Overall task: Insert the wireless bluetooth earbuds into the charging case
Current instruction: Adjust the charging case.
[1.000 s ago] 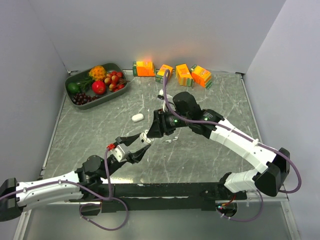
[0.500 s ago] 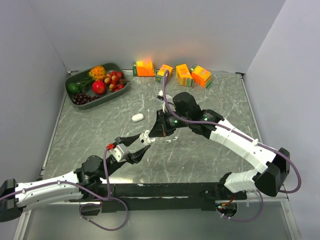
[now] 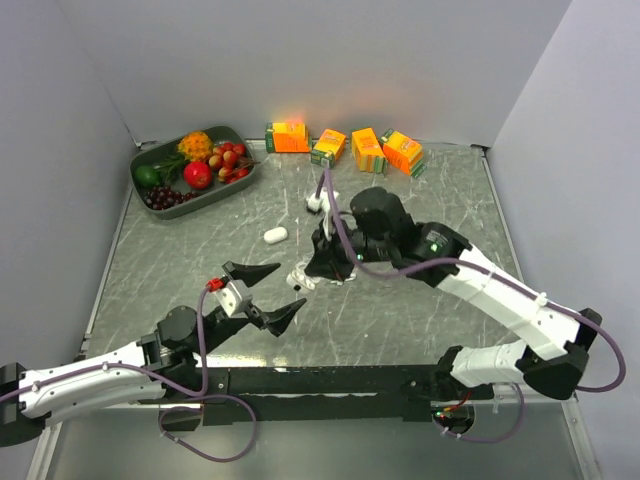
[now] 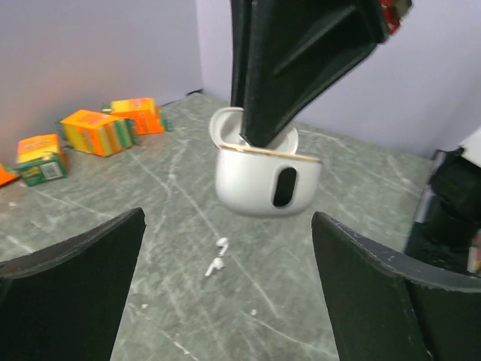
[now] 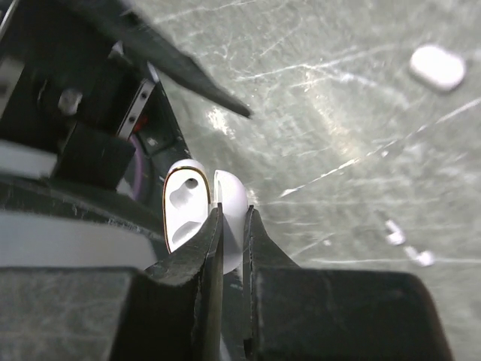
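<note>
Right wrist: charging case [image 5: 192, 214] interior; left wrist: its front.

Top camera looks down on the table [image 3: 380, 320] from behind its near edge; both wrist cameras sit close (left nearly level, right downward), apparently sharing the charging case [image 4: 240, 184].

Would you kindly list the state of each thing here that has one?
charging case: lid open, wells empty, pinched by the right gripper.
earbuds: both out of the case, lying loose on the table.
left gripper: open, holding nothing.
right gripper: shut on the charging case.
</note>
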Controlling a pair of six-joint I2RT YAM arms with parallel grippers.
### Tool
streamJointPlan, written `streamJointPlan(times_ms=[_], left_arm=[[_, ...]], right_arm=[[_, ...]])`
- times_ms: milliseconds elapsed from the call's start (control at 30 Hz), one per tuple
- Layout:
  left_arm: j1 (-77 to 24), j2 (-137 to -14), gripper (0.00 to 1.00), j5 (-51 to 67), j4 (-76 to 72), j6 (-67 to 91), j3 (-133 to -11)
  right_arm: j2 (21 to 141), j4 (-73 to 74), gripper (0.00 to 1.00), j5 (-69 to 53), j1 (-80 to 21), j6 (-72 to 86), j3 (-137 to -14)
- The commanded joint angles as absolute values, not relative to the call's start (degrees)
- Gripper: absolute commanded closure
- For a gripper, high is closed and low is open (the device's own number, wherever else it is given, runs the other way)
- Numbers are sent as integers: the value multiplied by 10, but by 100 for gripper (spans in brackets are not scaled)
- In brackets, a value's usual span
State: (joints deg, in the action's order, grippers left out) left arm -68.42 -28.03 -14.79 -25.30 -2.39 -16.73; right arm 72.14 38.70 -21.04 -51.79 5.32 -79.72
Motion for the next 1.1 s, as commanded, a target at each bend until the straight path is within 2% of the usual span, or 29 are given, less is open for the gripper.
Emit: streamJointPlan(times_ms=[0, 167, 300, 433, 667, 1067], left_arm=[[-680, -265, 4, -80, -224, 32, -192], [-664, -243, 4, 24, -229, 89, -192], [-621, -277, 1, 157, -187, 104, -226], [-544, -330, 8, 284, -212, 133, -236], [-467, -363, 7, 348, -286, 167, -227], [-454, -419, 12, 430, -341, 202, -245]], right_arm=[[691, 417, 100, -114, -560, -77, -799], [641, 373, 100, -54, -589, -137, -752], [619, 366, 100, -69, -591, -162, -743], [615, 360, 100, -82, -599, -173, -737], [603, 352, 100, -95, -628, -172, -724], [628, 341, 100, -96, -646, -174, -724]])
